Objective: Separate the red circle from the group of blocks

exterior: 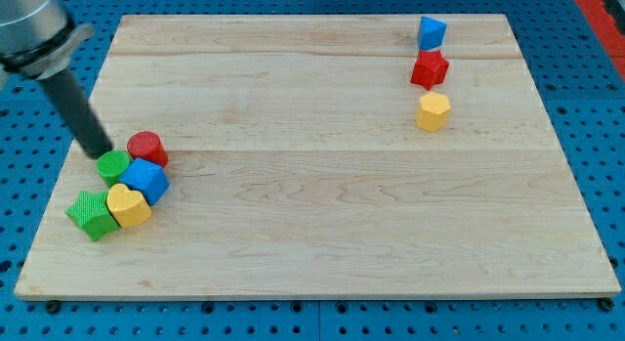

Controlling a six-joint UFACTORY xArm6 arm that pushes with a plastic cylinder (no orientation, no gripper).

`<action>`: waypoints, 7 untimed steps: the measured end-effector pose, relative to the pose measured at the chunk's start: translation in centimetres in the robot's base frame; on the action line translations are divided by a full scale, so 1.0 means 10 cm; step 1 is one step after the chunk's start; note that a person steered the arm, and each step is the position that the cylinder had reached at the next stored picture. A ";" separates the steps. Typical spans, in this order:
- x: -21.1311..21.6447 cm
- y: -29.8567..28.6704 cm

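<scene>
The red circle (pixel 147 147) sits at the top of a tight group at the board's lower left. It touches the blue cube (pixel 146 180) below it and is close to the green circle (pixel 113 166) at its left. A yellow heart (pixel 128 204) and a green star-shaped block (pixel 92 214) lie below those. My tip (pixel 101 151) stands just left of the red circle and just above the green circle, close to both.
Three blocks stand in a column at the upper right: a blue block (pixel 431 32), a red star-shaped block (pixel 429 68) and a yellow hexagon-like block (pixel 433 111). The wooden board (pixel 322 214) rests on a blue perforated table.
</scene>
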State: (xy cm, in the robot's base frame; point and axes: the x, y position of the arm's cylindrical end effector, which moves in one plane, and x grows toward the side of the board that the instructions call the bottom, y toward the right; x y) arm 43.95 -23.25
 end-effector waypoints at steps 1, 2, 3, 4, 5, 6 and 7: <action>0.05 0.56; 0.18 0.46; 0.28 0.26; 0.28 0.84; 0.28 1.49; 0.28 1.94; 0.27 2.18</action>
State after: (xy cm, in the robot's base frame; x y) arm 46.65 -1.46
